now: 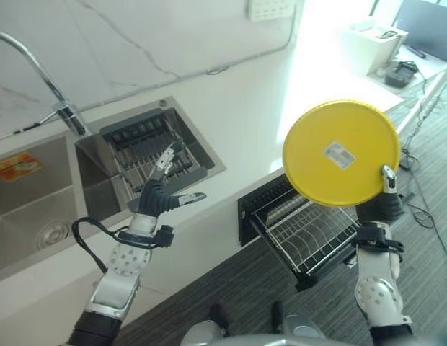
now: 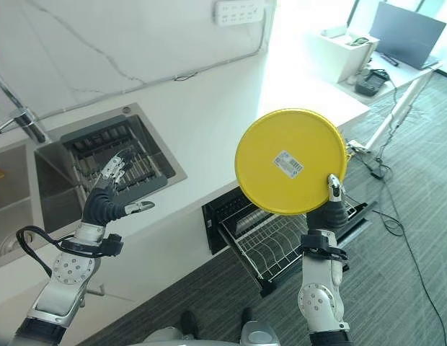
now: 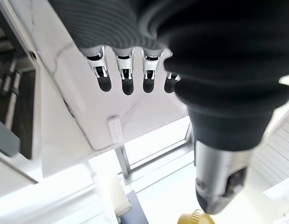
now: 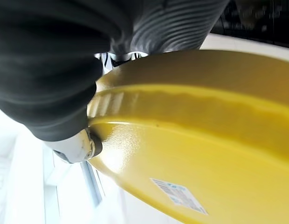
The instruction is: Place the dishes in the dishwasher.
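here, going left to right: a steel sink point(image 1: 36, 209) with a curved faucet point(image 1: 36, 68) sits at the far left of the white table point(image 1: 245, 122), and beside it a second basin holds a dark dish rack point(image 1: 155, 148). the left robot hand point(image 1: 166, 189) hangs above the table's front edge near that rack, its fingers straight and spread, thumb pointing out to the side, holding nothing. further right, below the table's edge, the dishwasher point(image 1: 281, 216) stands open with its wire rack point(image 1: 310, 234) pulled out over the grey floor point(image 1: 231, 288). the right robot hand point(image 1: 386, 198) is raised above that rack and pinches the lower rim of a yellow plate point(image 1: 341, 153), the thumb pressed on the side facing the camera; the plate is held up on edge, its underside with a small white label point(image 1: 339, 155) turned toward the camera. at the far right, a white box point(image 1: 375, 43) and a dark monitor point(image 1: 429, 25) sit at the back.
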Motion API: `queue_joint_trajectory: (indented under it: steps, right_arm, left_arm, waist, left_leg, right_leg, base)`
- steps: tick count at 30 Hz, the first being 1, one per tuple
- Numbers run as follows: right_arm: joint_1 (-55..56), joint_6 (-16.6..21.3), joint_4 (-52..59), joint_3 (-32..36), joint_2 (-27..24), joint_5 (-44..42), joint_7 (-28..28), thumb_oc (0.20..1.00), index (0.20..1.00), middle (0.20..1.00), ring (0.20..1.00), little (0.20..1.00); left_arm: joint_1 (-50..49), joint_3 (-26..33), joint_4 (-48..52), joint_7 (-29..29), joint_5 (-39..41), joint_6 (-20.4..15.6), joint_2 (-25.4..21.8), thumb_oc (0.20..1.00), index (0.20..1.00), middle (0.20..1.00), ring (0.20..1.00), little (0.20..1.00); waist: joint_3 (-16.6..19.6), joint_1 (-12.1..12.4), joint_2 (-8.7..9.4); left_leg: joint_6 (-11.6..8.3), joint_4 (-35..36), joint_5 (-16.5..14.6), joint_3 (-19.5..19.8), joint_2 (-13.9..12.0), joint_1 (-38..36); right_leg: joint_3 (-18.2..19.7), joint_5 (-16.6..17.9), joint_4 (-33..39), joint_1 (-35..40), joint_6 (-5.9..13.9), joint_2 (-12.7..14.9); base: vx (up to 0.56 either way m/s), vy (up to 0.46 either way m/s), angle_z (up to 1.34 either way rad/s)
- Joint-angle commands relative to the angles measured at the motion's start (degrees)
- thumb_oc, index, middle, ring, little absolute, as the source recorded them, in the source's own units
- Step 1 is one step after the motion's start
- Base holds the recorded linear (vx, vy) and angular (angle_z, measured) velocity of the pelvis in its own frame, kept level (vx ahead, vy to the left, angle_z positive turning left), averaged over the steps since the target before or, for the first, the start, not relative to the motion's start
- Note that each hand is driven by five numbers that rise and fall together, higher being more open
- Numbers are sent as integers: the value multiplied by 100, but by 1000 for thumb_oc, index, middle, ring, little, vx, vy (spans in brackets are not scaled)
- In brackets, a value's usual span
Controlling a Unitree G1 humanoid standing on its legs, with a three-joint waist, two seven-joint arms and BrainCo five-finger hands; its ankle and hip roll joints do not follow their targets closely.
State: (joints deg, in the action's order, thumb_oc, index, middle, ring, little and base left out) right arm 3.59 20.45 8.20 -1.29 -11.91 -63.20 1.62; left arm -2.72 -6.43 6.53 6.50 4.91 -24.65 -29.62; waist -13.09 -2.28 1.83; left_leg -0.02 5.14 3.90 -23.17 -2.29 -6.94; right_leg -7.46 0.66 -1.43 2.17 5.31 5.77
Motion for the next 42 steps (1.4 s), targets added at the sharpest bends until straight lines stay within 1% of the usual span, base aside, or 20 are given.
queue_joint_trajectory:
  steps: [1,2,3,4,5,7,8,12,15,19,24,27,29,32,34,36,37,39,41,42]
  right_arm:
    - [-474,176,315,162,66,-174,85,200,200,200,200,200]
    - [-467,194,255,114,77,-197,129,200,200,200,200,200]
    - [-507,246,132,1,118,-223,213,200,200,200,200,200]
    - [-534,253,89,-28,136,-230,234,200,200,200,200,200]
    - [-641,315,-4,-106,114,-252,235,200,200,200,200,200]
    - [-819,315,-92,-159,77,-247,204,200,200,200,200,200]
    - [-970,283,-77,-176,2,-270,109,200,200,200,200,200]
    - [-1335,253,-99,-269,-137,-105,2,200,200,200,200,200]
    - [-1384,177,-92,-331,-232,-116,53,200,200,200,200,200]
    - [-1479,89,-197,-448,-244,-47,67,200,200,200,200,200]
    - [-1607,168,-344,-607,-200,62,-12,200,200,200,200,200]
    - [-1728,113,-459,-649,-200,180,-48,200,200,200,200,200]
    - [-1873,40,-483,-676,-213,284,-50,200,200,200,200,200]
    - [-1931,59,-440,-771,-227,444,-28,200,200,200,200,200]
    - [-1949,58,-429,-800,-221,423,-37,200,200,200,200,200]
    - [-2005,119,-424,-860,-232,446,-154,200,200,200,200,200]
    - [-2089,134,-482,-888,-249,538,-256,200,200,200,200,200]
    - [-2172,139,-535,-901,-266,642,-341,200,200,200,200,200]
    - [-2327,167,-615,-873,-319,913,-563,200,200,200,200,200]
    - [-2402,208,-654,-818,-374,1228,-708,200,200,200,200,200]
  left_arm:
    - [221,106,186,75,-344,-222,-128,1000,1000,1000,1000,1000]
    - [284,75,175,102,-363,-205,-163,1000,1000,1000,1000,1000]
    - [366,9,140,203,-420,-224,-193,1000,1000,1000,1000,1000]
    - [396,-13,114,247,-439,-237,-205,1000,1000,1000,1000,1000]
    - [554,-105,80,371,-454,-201,-225,1000,1000,1000,1000,1000]
    - [720,-203,31,566,-484,-183,-216,1000,1000,1000,1000,1000]
    - [834,-281,6,713,-496,-211,-209,1000,1000,1000,1000,1000]
    - [1101,-340,-18,934,-498,-360,-225,1000,1000,1000,1000,1000]
    - [1107,-310,6,1120,-600,-453,-215,1000,1000,1000,1000,1000]
    - [1098,-283,74,1356,-706,-517,-220,1000,1000,1000,1000,1000]
    - [1272,-321,128,1559,-839,-477,-204,1000,1000,1000,1000,1000]
    - [1350,-346,162,1693,-898,-504,-168,1000,1000,1000,1000,1000]
    - [1434,-351,193,1744,-916,-477,-153,1000,1000,1000,1000,1000]
    - [1512,-383,173,1740,-935,-454,-180,1000,1000,1000,1000,1000]
    - [1525,-400,155,1740,-969,-475,-177,1000,1000,1000,1000,1000]
    - [1565,-422,159,1762,-1051,-510,-183,1000,1000,1000,1000,1000]
    - [1632,-436,157,1793,-1071,-513,-243,1000,1000,1000,1000,1000]
    - [1684,-441,152,1788,-1047,-501,-280,1000,1000,1000,1000,1000]
    - [1759,-435,148,1732,-981,-526,-326,1000,1000,1000,1000,1000]
    - [1786,-421,172,1660,-954,-504,-340,1000,1000,1000,1000,1000]
  waist:
    - [-32,114,-60]
    - [-75,147,-45]
    - [-137,229,-26]
    - [-156,240,-23]
    - [-226,269,-49]
    - [-348,298,-78]
    - [-454,257,-130]
    - [-790,235,-262]
    - [-1011,186,-335]
    - [-1204,156,-455]
    - [-1421,105,-566]
    - [-1555,76,-639]
    - [-1665,76,-634]
    - [-1670,108,-560]
    - [-1670,133,-533]
    - [-1670,206,-472]
    - [-1670,270,-440]
    - [-1670,300,-424]
    - [-1670,362,-394]
    - [-1670,390,-374]
  left_leg:
    - [346,-713,-1049,887,116,147]
    - [336,-794,-1038,867,98,248]
    - [274,-877,-1023,808,48,367]
    - [255,-894,-1028,787,25,395]
    - [178,-1048,-992,795,-80,569]
    - [60,-1237,-955,751,-191,798]
    - [1,-1329,-930,768,-253,943]
    - [-163,-1426,-731,909,-369,1362]
    - [-250,-1617,-684,1153,-371,1631]
    - [-270,-1701,-661,1343,-328,1870]
    - [-263,-1758,-636,1298,-276,2050]
    - [-257,-1752,-601,1127,-254,2100]
    - [-248,-1769,-624,1115,-233,2146]
    - [-244,-1741,-571,1112,-234,2254]
    - [-242,-1770,-604,1115,-241,2293]
    - [-219,-1799,-559,1120,-240,2444]
    - [-200,-1922,-617,1137,-246,2552]
    - [-193,-1983,-635,1146,-256,2591]
    - [-188,-2082,-667,1171,-283,2635]
    - [-188,-2130,-690,1172,-300,2643]
  right_leg:
    - [-252,101,-1422,-451,629,416]
    - [-315,103,-1426,-481,611,497]
    - [-516,304,-1242,-488,594,813]
    - [-554,400,-1216,-514,598,898]
    - [-583,161,-939,-470,560,871]
    - [-738,146,-662,-451,513,908]
    - [-633,110,-615,-535,481,848]
    - [-530,-32,-618,-808,389,696]
    - [-425,-87,-806,-1083,320,716]
    - [-285,-94,-978,-1413,262,708]
    - [-283,-91,-1217,-1741,257,774]
    - [-356,-81,-1304,-1880,261,822]
    - [-343,-88,-1320,-1942,261,810]
    - [-360,-2,-1243,-2020,269,793]
    - [-380,-34,-1294,-2069,291,804]
    - [-437,30,-1314,-2203,312,821]
    - [-494,-21,-1445,-2297,319,860]
    - [-516,-43,-1508,-2326,307,874]
    - [-567,-93,-1610,-2336,279,891]
    - [-596,-123,-1650,-2320,264,897]
  base:
    - [-85,-185,-56]
    - [-122,-280,-45]
    - [-123,-282,-34]
    - [-128,-319,-31]
    - [-75,-217,-23]
    - [-139,-208,-18]
    - [-210,-150,0]
    - [-144,-47,-29]
    - [-29,32,-36]
    - [-52,66,-24]
    - [-87,84,-3]
    - [-80,96,1]
    - [-60,23,3]
    - [-18,-39,2]
    - [0,-41,1]
    - [-12,-74,2]
    - [18,-64,6]
    - [25,-42,5]
    - [31,-55,7]
    - [36,-52,13]
